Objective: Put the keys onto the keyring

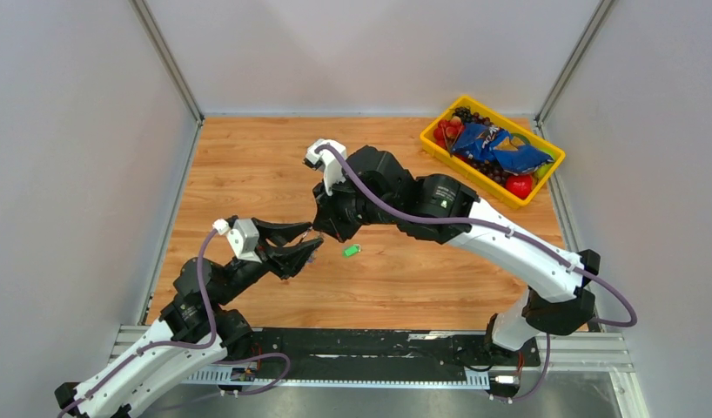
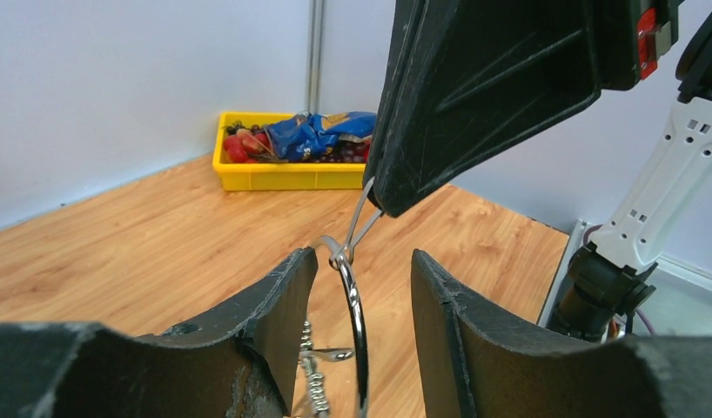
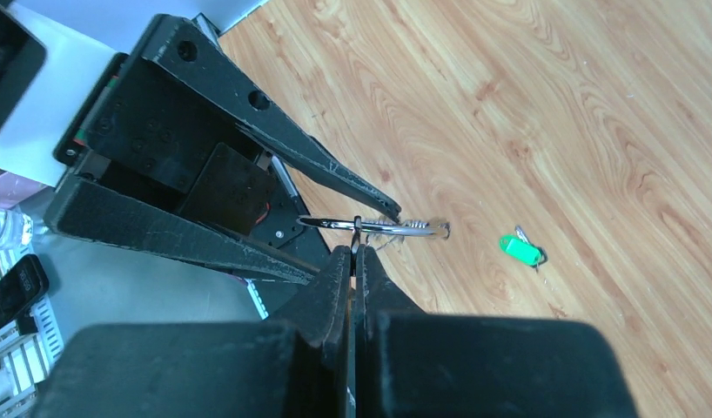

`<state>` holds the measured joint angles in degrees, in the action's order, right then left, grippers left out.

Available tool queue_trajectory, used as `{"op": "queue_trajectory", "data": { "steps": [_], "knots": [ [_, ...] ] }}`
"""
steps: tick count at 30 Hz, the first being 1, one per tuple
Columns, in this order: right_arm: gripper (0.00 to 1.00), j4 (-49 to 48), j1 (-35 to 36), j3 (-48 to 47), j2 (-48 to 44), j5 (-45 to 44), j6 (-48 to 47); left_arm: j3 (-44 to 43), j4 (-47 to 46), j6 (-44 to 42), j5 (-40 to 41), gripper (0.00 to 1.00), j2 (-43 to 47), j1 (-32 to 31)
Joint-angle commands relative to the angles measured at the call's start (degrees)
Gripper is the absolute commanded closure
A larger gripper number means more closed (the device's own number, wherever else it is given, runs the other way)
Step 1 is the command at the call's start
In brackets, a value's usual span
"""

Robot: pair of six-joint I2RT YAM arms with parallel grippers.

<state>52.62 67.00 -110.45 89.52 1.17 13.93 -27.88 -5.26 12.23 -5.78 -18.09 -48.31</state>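
The silver keyring stands edge-on between the spread fingers of my left gripper. Its top leans at the left fingertip and it is clear of the other finger. My right gripper is shut on a thin wire loop that hooks over the ring's top. The ring also shows in the right wrist view. The green-tagged key lies on the table just right of both grippers and also shows in the right wrist view. The blue-tagged and plain keys are hidden.
A short chain with a clip hangs below the ring. A yellow basket with fruit and a blue snack bag sits at the back right. White walls enclose the wooden table on three sides.
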Motion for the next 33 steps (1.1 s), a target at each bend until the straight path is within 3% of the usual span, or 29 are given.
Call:
{"op": "queue_trajectory", "data": {
  "steps": [1,14,33],
  "knots": [
    [1.00,3.1,0.3,-4.2,1.2,1.1,1.9,-0.8,-0.7,-2.5,-1.0,0.47,0.5,-0.2],
    [1.00,5.9,0.3,-6.8,2.4,1.7,2.9,-0.8,-1.2,-4.1,-1.6,0.58,0.6,-0.2],
    [1.00,6.6,0.3,-8.3,3.7,2.9,3.4,0.0,-3.5,-4.4,-2.5,0.59,0.7,-0.2]
  ]
}}
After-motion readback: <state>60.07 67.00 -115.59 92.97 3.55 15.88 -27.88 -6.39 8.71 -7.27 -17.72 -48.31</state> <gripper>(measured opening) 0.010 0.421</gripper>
